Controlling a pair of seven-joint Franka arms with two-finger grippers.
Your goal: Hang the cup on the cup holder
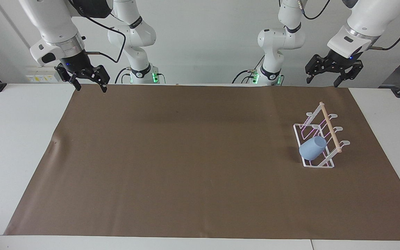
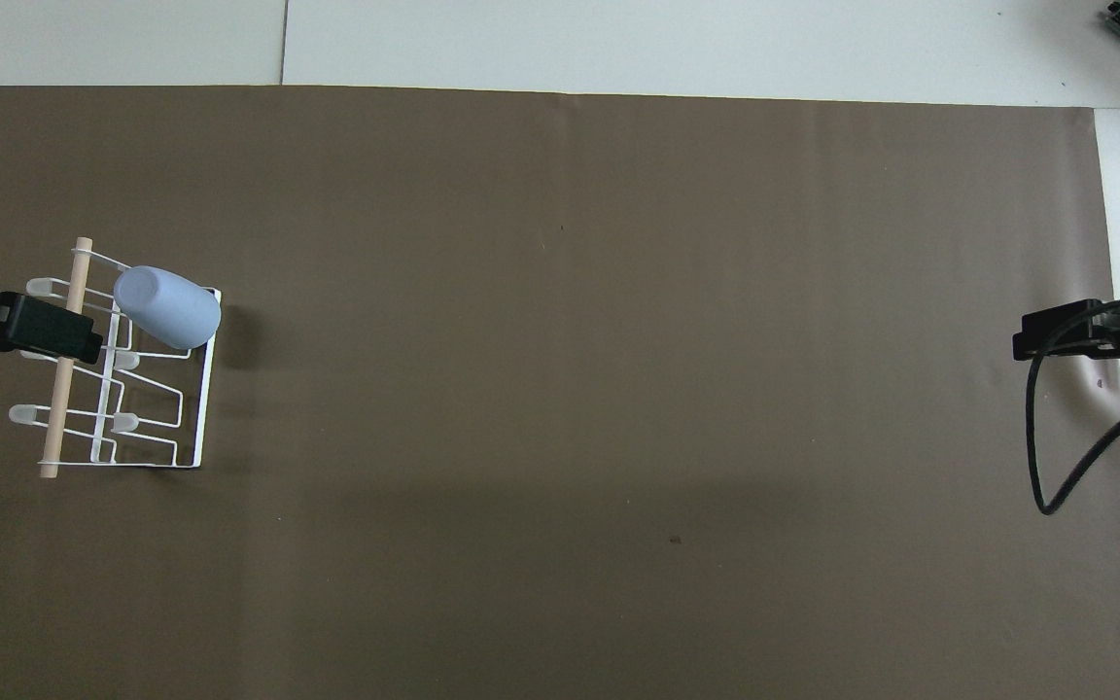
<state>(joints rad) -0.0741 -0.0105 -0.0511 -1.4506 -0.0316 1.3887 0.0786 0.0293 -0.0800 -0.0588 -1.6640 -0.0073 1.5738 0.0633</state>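
The light-blue cup (image 1: 313, 148) (image 2: 168, 308) rests tilted, bottom up, over a prong of the cup holder (image 1: 330, 128) (image 2: 62, 389), at the rack's end farther from the robots. The rack stands on the brown mat toward the left arm's end of the table. High above the rack hangs my left gripper (image 1: 321, 82) (image 2: 45, 329), open and empty, well clear of the cup. My right gripper (image 1: 91, 89) (image 2: 1056, 331) waits open and empty over the mat's edge at the right arm's end.
A brown mat (image 1: 186, 156) covers most of the white table (image 1: 12, 139). A black cable (image 2: 1046, 457) loops down from the right gripper. Nothing else lies on the mat.
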